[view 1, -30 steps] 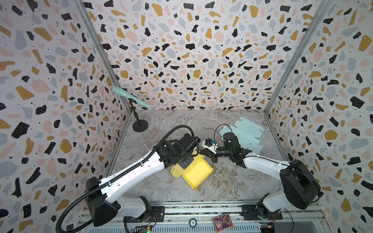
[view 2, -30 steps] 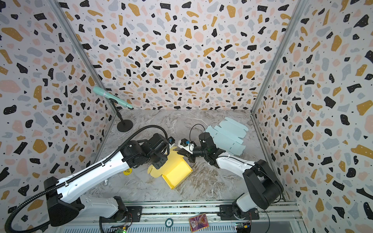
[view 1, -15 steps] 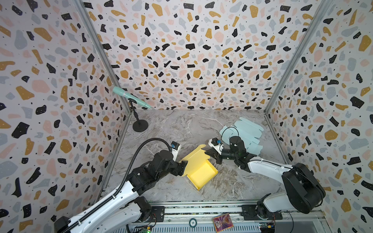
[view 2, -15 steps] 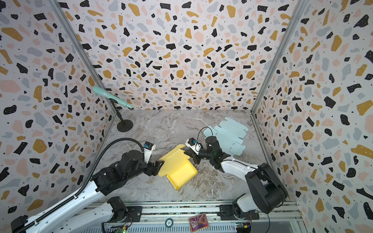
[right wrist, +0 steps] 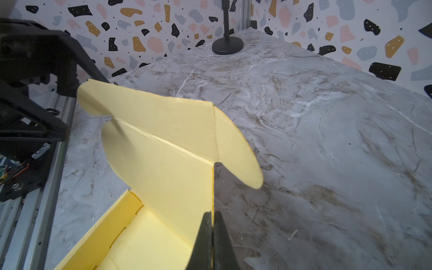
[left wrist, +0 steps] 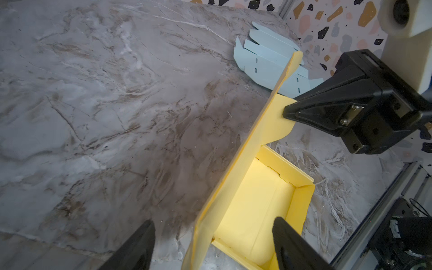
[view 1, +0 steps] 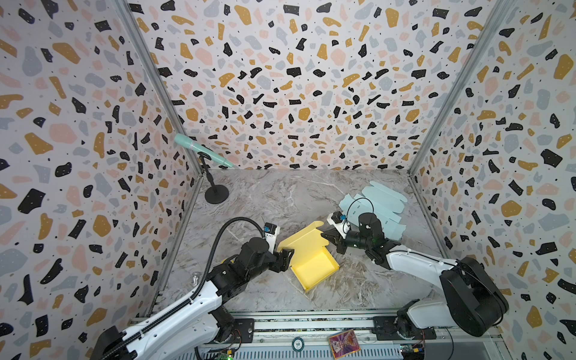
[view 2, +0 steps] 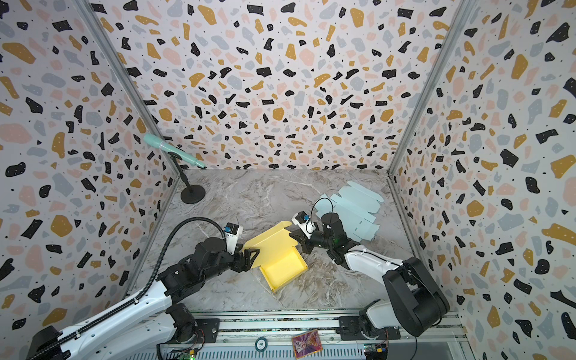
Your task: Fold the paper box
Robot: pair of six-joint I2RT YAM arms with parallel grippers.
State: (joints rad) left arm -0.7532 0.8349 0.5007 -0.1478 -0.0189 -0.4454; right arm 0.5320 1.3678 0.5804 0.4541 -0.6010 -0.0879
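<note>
Two grippers meet at one yellow paper box (view 1: 314,268). The right gripper (view 1: 325,238) has its jaws pressed together, pinching the side edge of the box's raised lid (view 1: 300,241); the right wrist view shows the thin yellow sheet caught between the black fingertips (right wrist: 205,224). The left gripper (view 1: 288,258) has its jaws spread and straddles the opposite end of the lid, one finger on the outer side and one over the tray, with no contact visible. The box's tray lies open side up on the marble desk (view 1: 280,193), near the middle of the front edge, with the lid standing tilted along the tray's back wall and its rounded flaps free. A stack of pale blue flat box blanks (view 1: 380,199) lies towards the desk's back right corner, behind the right arm. A mint microphone on a black stand (view 1: 217,194) is in the back left corner.
</note>
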